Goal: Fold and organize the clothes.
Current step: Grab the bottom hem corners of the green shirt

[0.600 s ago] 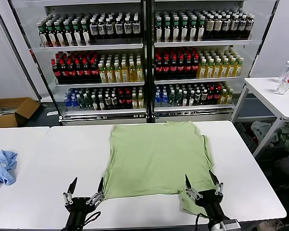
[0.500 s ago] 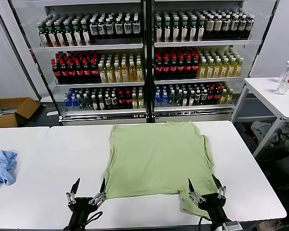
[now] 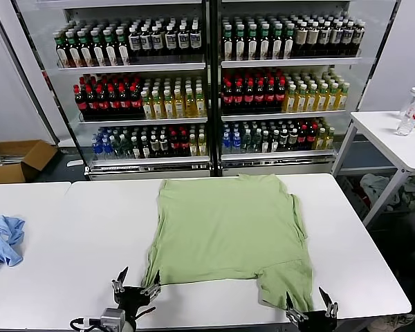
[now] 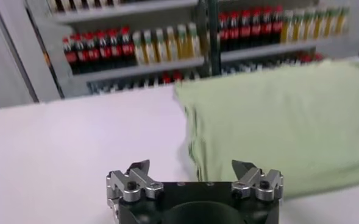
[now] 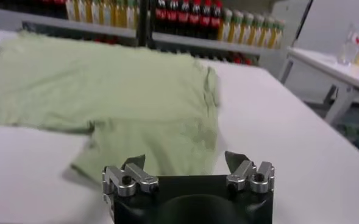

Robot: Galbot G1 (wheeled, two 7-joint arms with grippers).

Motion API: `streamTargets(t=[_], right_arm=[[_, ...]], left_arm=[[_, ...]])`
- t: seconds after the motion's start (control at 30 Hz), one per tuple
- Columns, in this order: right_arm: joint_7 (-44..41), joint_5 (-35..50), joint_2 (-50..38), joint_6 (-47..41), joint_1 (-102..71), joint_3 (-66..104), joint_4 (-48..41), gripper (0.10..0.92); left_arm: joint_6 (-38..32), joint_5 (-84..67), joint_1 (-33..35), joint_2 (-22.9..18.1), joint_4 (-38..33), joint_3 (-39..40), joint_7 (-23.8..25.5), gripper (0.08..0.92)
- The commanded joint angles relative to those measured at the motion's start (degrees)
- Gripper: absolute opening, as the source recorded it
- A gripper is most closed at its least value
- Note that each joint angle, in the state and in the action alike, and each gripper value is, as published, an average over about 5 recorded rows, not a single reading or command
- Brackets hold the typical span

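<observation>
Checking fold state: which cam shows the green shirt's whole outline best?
Head view. It looks down on the whole green shirt spread on the white table, every edge visible, including the flap at the near right. The left wrist view gives only its left side and part of its body, at a slant; the right wrist view shows the near flap and right side at a low angle.

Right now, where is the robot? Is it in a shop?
Probably a mock shop or test room. Drink fridges full of bottles stand behind a white table where a green shirt lies flat. Both grippers hang open, empty.
</observation>
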Motion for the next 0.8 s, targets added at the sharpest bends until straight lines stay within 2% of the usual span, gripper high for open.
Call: streamTargets(t=[0.03, 0.1, 0.4, 0.63, 0.8], right_arm=[[0.05, 2.63, -0.03, -2.12, -0.49, -0.01, -2.75, 0.805], [0.06, 3.28, -0.07, -2.25, -0.47, -0.21, -2.88, 0.775], [-0.47, 5.55, -0.87, -2.33, -0.63, -0.44, -1.95, 0.531], [-1.67, 6.59, -2.91, -1.16, 0.31, 0.26, -0.36, 0.339], [-2.43, 7.13, -4.98, 0.89, 1.79, 1.07, 2.18, 0.192]], left_arm=[[5.96, -6.64, -2.47, 0.85, 3.41, 0.64, 1.87, 0.817], [5.96, -7.69, -2.31, 0.85, 3.44, 0.55, 2.57, 0.796], [5.81, -11.54, -0.97, 1.0, 2.45, -0.05, 5.84, 0.568], [4.63, -15.31, -0.22, 1.08, 1.51, -1.16, 7.35, 0.343], [1.46, -17.38, 0.87, 1.17, -2.18, -2.74, 7.82, 0.204]])
